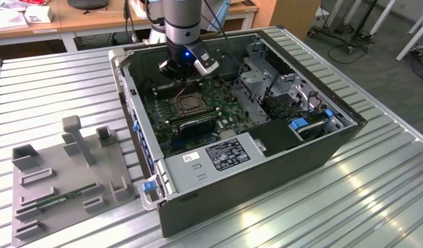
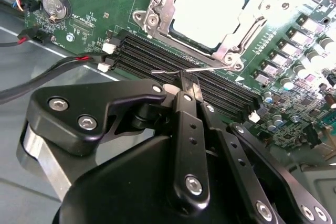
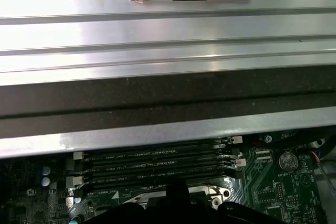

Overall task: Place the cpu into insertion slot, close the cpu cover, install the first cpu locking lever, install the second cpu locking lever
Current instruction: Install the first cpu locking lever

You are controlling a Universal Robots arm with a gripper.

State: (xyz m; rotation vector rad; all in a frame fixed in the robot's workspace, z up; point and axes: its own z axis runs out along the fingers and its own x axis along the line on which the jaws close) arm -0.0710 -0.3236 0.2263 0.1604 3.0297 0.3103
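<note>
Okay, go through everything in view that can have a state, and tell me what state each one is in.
cpu: seated in the socket, face up.
cpu cover: down around the cpu.
locking lever: pinched at the gripper's tips, over the memory slots.
gripper: shut on the locking lever.
memory slots: empty.
computer case: lying on its side, open.
memory stick: lying in the grey tray.
</note>
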